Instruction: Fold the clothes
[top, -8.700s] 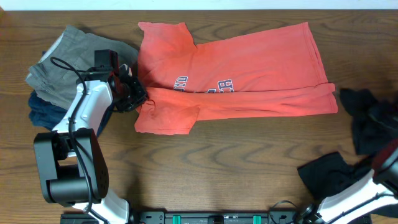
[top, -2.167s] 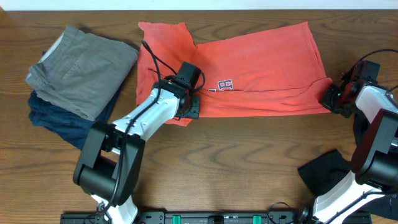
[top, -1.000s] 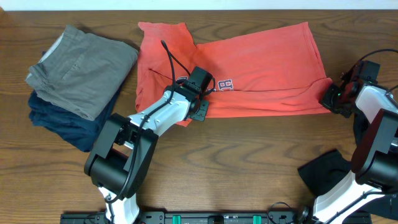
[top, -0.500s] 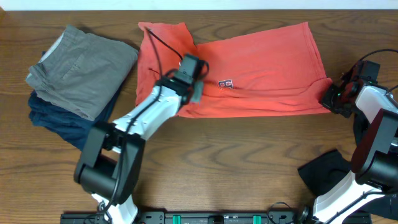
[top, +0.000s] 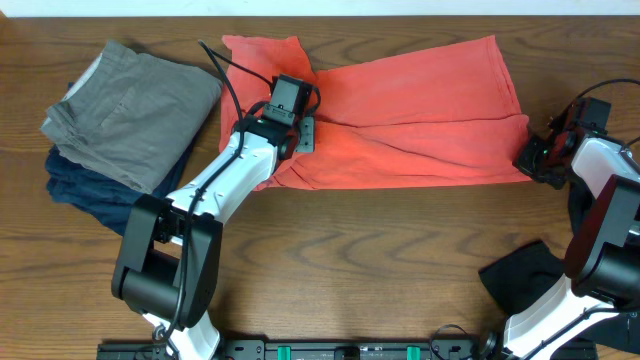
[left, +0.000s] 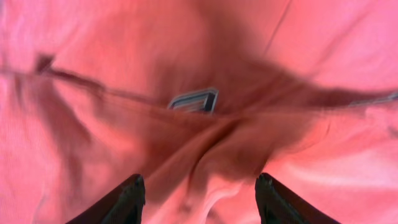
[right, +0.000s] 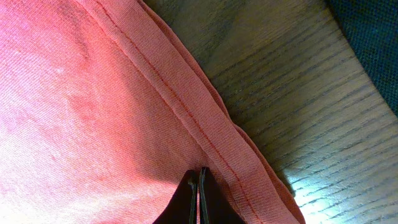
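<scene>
Across the far half of the table (top: 380, 260) the coral-red T-shirt (top: 420, 120) lay stretched from side to side. Its near long edge was turned up over the chest, so from overhead the lettering was hidden. My left pincer (top: 300, 133) hung over the shirt's left end with its jaws apart and nothing between them. Its wrist view showed only rumpled cloth below, with a scrap of the lettering (left: 194, 101) peeking from under a crease. I judged the open jaws right for that spot, since a laid fold needs no holding.

My right pincer (top: 530, 158) was clamped on the shirt's near right corner, its tips pressed together on the cloth just inside the stitched hem (right: 205, 140). That grip, I reckoned, anchored the far end so the fabric lay taut instead of bunching toward the other arm.

At the left, the grey-khaki garment (top: 135, 110) sat folded on top of the navy garment (top: 90, 195), just beside the shirt and clear of it. The black garments (top: 600, 200) lay heaped and unfolded by my right arm, waiting their turn.
</scene>
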